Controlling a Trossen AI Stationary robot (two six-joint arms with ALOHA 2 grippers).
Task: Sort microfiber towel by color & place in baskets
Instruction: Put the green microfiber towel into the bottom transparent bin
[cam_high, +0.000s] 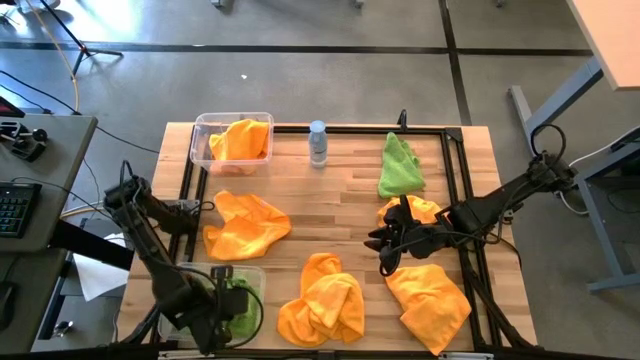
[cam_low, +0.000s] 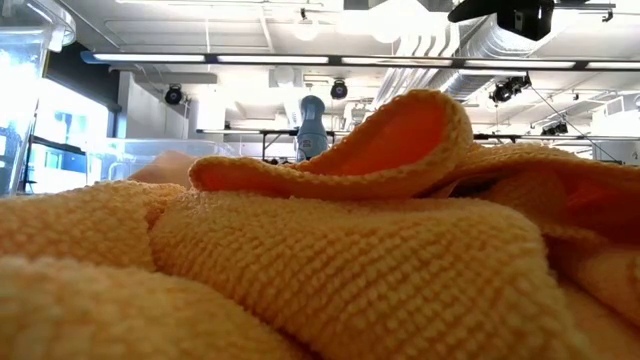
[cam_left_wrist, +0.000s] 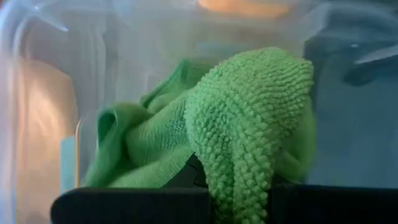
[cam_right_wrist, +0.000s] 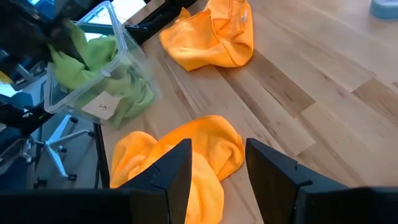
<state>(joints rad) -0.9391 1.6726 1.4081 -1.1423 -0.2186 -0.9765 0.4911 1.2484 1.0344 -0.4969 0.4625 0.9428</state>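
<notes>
At the near edge, the left gripper (cam_high: 232, 300) is clamped on a nubby lime-green microfibre cloth (cam_left_wrist: 249, 124) inside the clear rounded plastic bin (cam_high: 256, 275), while four rumpled, fuzzy orange cloths (cam_high: 322, 300) lie unsorted on the pale wooden table (cam_high: 340, 200). Mid-table, the right gripper (cam_high: 385, 243) hovers with its fingers spread and empty. Farther back, a loose green cloth (cam_high: 400, 167) waits, and the far clear bin (cam_high: 200, 135) holds one orange cloth (cam_high: 243, 139), so most sorting remains.

2 dark jointed arms w/ black cables, matte black fingers (cam_right_wrist: 177, 171).
</notes>
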